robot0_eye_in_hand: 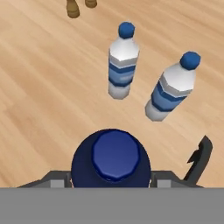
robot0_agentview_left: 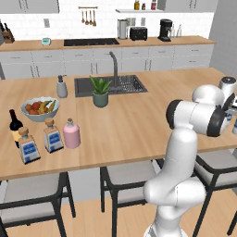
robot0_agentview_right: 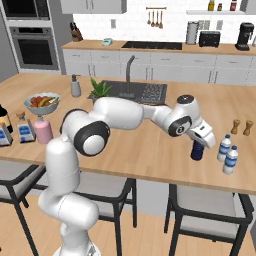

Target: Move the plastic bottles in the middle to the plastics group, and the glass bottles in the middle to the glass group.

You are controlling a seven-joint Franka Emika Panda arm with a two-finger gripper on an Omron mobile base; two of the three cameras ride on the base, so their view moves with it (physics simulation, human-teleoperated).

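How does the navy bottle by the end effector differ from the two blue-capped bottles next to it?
The navy bottle is dark all over; the two blue-capped bottles are whitish with blue labels. The navy bottle is wider and squatter; they are slim. It sits between the end effector's fingers; they stand free. All are upright on the counter.

Standing on the counter [robot0_agentview_right: 150,155]: navy bottle [robot0_agentview_right: 197,150] just left of two plastic bottles [robot0_agentview_right: 227,154]; shakers [robot0_agentview_right: 241,127] behind those bottles.
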